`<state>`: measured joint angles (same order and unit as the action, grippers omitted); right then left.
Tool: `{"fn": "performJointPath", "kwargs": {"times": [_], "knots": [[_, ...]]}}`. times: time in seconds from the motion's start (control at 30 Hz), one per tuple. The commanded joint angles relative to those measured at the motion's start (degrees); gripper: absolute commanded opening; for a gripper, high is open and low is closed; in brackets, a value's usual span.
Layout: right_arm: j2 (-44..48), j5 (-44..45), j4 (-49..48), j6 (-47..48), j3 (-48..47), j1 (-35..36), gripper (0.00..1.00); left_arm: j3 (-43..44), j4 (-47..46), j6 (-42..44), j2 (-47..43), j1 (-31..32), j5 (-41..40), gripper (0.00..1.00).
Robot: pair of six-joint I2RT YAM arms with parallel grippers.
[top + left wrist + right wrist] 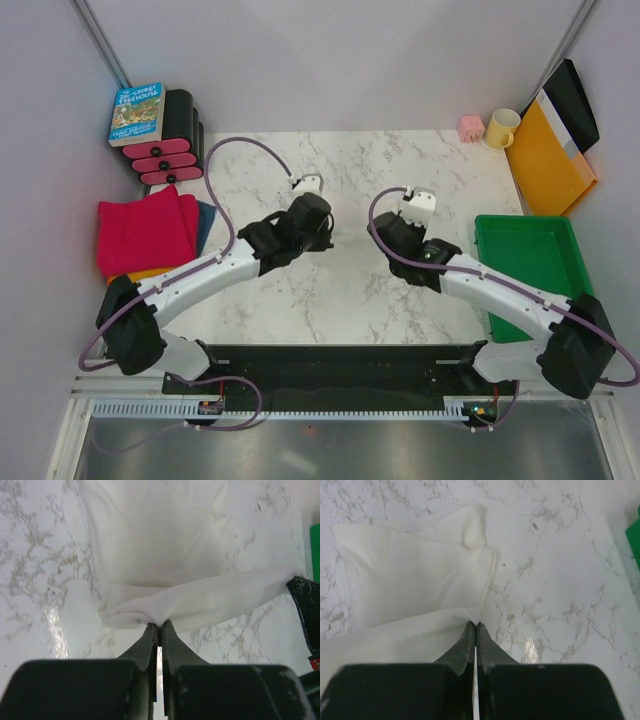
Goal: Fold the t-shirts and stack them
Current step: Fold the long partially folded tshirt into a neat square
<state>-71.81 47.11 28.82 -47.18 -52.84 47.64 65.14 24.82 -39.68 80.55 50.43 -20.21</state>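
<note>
place: lab test cell | cues: plain white walls (350, 60); marble-look table (350, 300); robot arms (200, 275) bolted at edge

Your count: cloth t-shirts, four: one thin cream-white t-shirt (150, 545), one folded magenta-pink t-shirt (145, 232), one blue t-shirt (207, 222), one orange t-shirt (150, 272). Green plastic tray (530, 262), one. Yellow mug (502, 128), one. Small pink cube (470, 126), one. Blue-covered paperback book (137, 112), one. Yellow-orange flat folder (545, 160), one.
</note>
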Motion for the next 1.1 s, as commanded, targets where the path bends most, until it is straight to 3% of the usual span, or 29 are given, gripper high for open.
{"fn": "performJointPath", "kwargs": {"times": [0.0,0.17,0.47,0.9,0.93,1.0,1.03,1.07], "knots": [[-8.2,-4.6,-9.4,13.1,-7.6,-8.9,0.0,10.0,-2.0,9.2,7.7,-6.0,-0.4,0.02],[-19.4,-6.5,-13.1,15.5,-16.0,-14.2,0.0,18.4,-2.4,11.0,16.0,-11.6,2.3,0.02],[-36.2,-8.6,-14.7,18.2,-29.8,-17.6,0.0,31.6,-2.2,12.9,30.3,-15.8,5.5,0.02],[-48.5,-11.3,-15.3,18.6,-38.6,-21.4,0.01,48.2,0.8,13.7,46.8,-19.0,10.0,0.02],[-48.3,-11.3,-16.3,18.8,-38.5,-21.5,0.22,49.3,1.8,13.7,47.2,-19.1,9.8,0.12],[-45.0,-12.5,-21.0,19.0,-34.7,-21.5,0.38,50.2,2.1,13.3,46.3,-19.1,7.9,0.33],[-42.2,-13.2,-22.1,18.8,-32.1,-21.4,0.53,49.4,2.1,12.5,45.5,-19.1,7.2,0.37],[-41.1,-14.9,-22.7,18.7,-31.5,-21.4,0.57,49.0,2.0,12.3,44.7,-19.1,6.9,0.41]]}}
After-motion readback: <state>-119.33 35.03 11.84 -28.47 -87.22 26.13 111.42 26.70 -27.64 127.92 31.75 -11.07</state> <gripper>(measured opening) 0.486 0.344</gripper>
